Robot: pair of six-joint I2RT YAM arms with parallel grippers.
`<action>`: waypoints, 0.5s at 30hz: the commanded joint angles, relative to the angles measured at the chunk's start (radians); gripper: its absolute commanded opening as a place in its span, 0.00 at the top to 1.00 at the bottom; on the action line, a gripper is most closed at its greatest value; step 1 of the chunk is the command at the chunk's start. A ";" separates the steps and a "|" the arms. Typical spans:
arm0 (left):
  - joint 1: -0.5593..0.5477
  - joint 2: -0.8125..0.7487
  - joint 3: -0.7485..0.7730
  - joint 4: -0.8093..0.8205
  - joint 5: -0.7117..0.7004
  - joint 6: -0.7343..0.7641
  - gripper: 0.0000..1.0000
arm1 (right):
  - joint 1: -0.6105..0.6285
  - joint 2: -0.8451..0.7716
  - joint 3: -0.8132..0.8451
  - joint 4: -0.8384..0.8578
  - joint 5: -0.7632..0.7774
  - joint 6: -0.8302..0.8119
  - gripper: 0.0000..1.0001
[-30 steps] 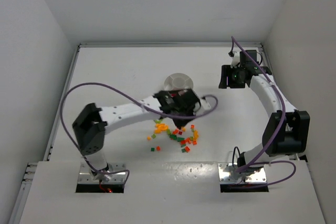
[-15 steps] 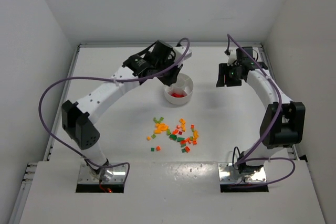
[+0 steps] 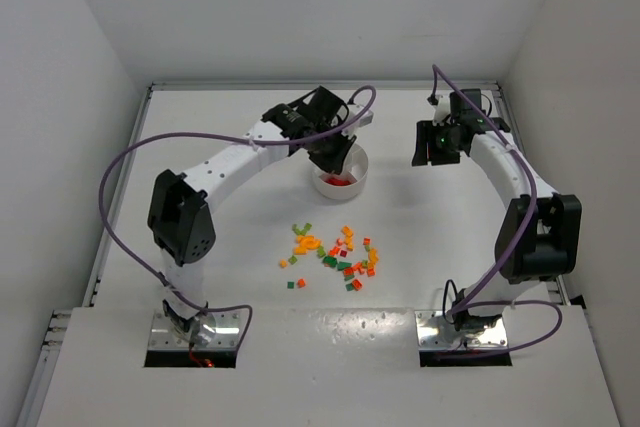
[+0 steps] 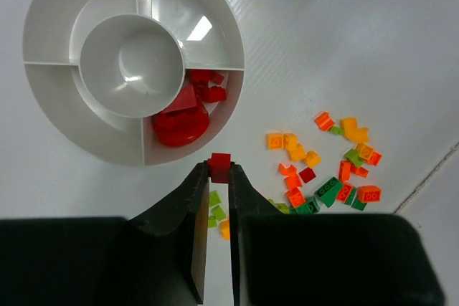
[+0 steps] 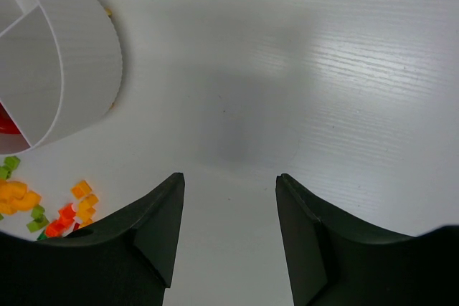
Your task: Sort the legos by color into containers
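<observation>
Left gripper (image 4: 219,177) pinches red brick (image 4: 219,165) over dish (image 4: 50,26) rim, beside red-filled wedge (image 4: 161,154), ready to drop. Right gripper (image 5: 229,184) agape, empty, parked aside.

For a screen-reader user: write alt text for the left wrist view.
The left gripper pinches a red brick near a round white divided dish; one wedge holds red bricks. Loose orange, red and green bricks lie scattered on the table beside it.
</observation>
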 commanded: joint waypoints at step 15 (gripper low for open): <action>0.002 0.120 0.087 -0.021 -0.034 -0.015 0.86 | 0.005 0.001 0.034 0.006 -0.022 -0.015 0.46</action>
